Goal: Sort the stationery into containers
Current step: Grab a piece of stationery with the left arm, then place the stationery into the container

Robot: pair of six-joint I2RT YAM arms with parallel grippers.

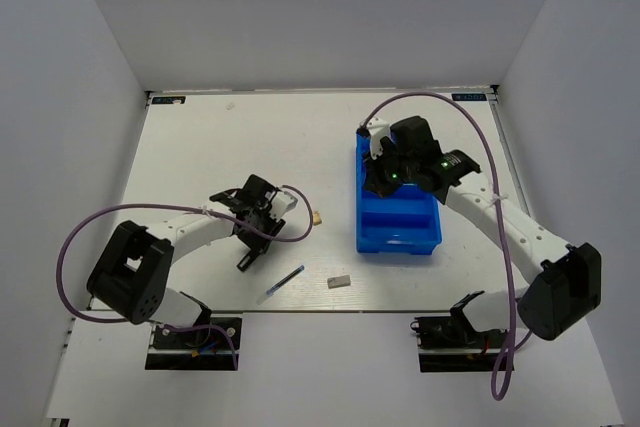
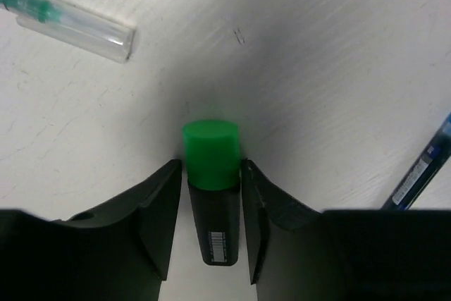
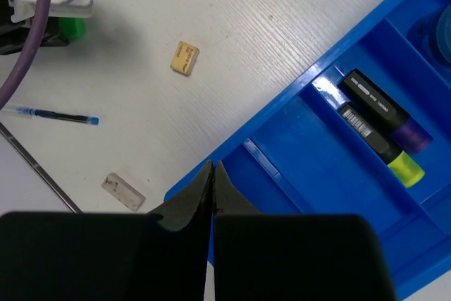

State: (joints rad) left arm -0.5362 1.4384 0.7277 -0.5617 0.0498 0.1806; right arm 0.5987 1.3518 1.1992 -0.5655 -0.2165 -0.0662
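My left gripper (image 2: 211,168) is shut on a black highlighter with a green cap (image 2: 210,153), low over the white table; both fingers press the cap's sides. The green cap also shows in the right wrist view (image 3: 70,27). My right gripper (image 3: 212,167) is shut and empty above the left edge of the blue tray (image 3: 282,96), which stands at the centre right in the top view (image 1: 398,240). One compartment holds a purple-ended highlighter (image 3: 384,111) and a yellow-ended highlighter (image 3: 380,147). In the top view the left gripper (image 1: 255,232) is left of centre and the right gripper (image 1: 385,175) is over the tray.
On the table lie a tan eraser (image 1: 317,216), a grey eraser (image 1: 339,281), a blue pen (image 1: 282,284) and a clear pen with green inside (image 2: 70,17). The blue pen (image 2: 419,170) is just right of my left gripper. White walls enclose the table.
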